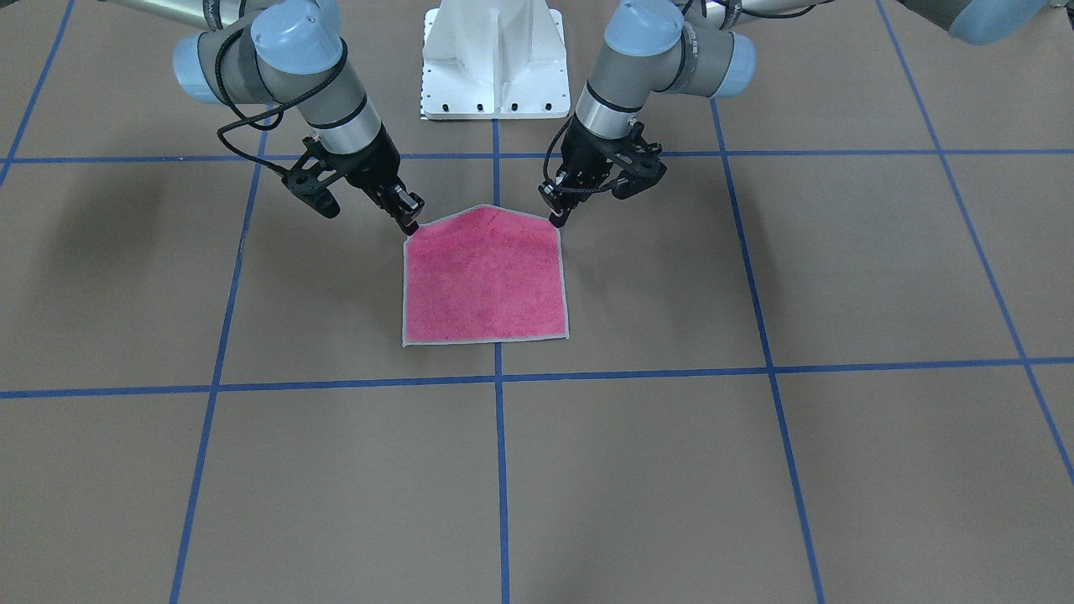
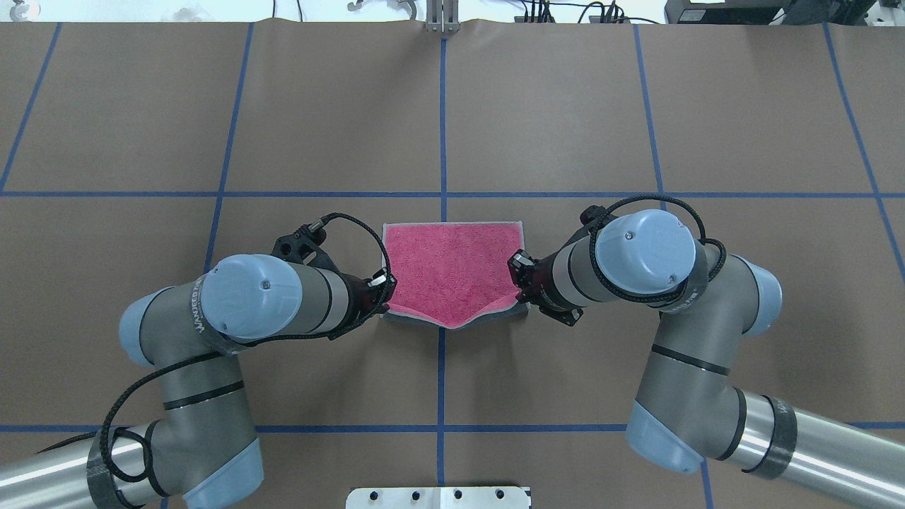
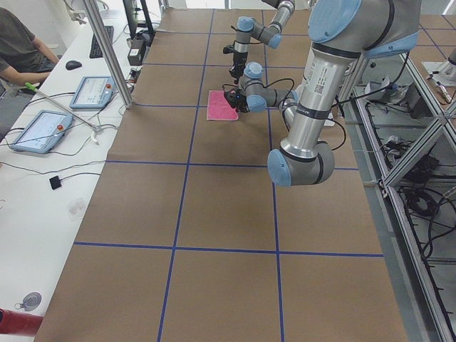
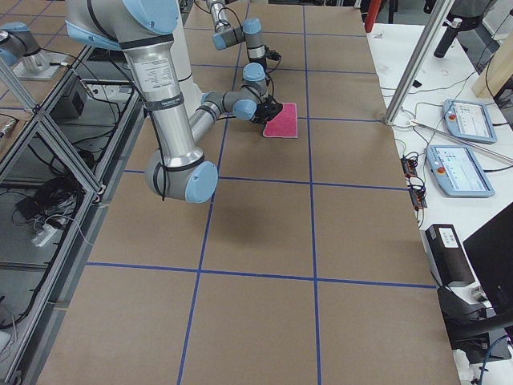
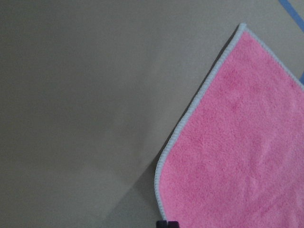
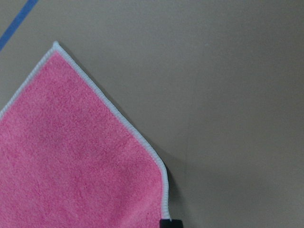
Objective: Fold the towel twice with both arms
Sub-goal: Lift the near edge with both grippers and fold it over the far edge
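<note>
Centre of overhead frame: left gripper (image 2: 385, 284) and right gripper (image 2: 520, 268) clamped on near corners of towel (image 2: 452, 254), pink face up, near edge raised and sagging. Probably first fold; next, carrying both corners evenly to far edge.

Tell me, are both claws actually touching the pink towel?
Touching. The front-facing view shows the left gripper and right gripper each closed on a corner of the towel, both corners raised and the edge between them bowed.
</note>
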